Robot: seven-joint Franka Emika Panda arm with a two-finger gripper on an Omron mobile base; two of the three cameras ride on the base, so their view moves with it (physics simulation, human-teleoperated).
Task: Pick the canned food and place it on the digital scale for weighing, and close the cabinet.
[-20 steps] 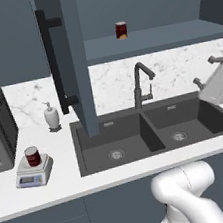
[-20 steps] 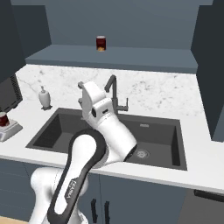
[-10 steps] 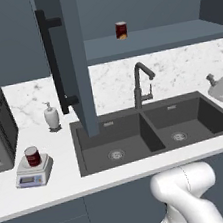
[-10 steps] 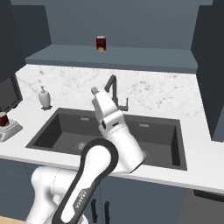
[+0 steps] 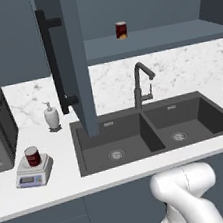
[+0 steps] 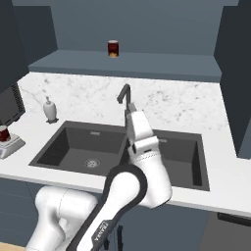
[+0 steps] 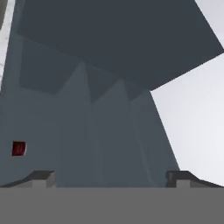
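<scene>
The arm has swung right across the sink since a second ago, its gripper (image 7: 111,177) carrying nothing, fingers spread wide toward the slate-blue cabinet (image 7: 109,52). The dark-red canned food (image 5: 32,156) already stands on the flat white digital scale (image 5: 33,171). What remains is likely shutting the smooth cabinet doors (image 5: 78,63), by pushing on a flat panel.

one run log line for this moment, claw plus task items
claw: open, empty | canned food: on digital scale | cabinet: door open | second can: on shelf
</scene>
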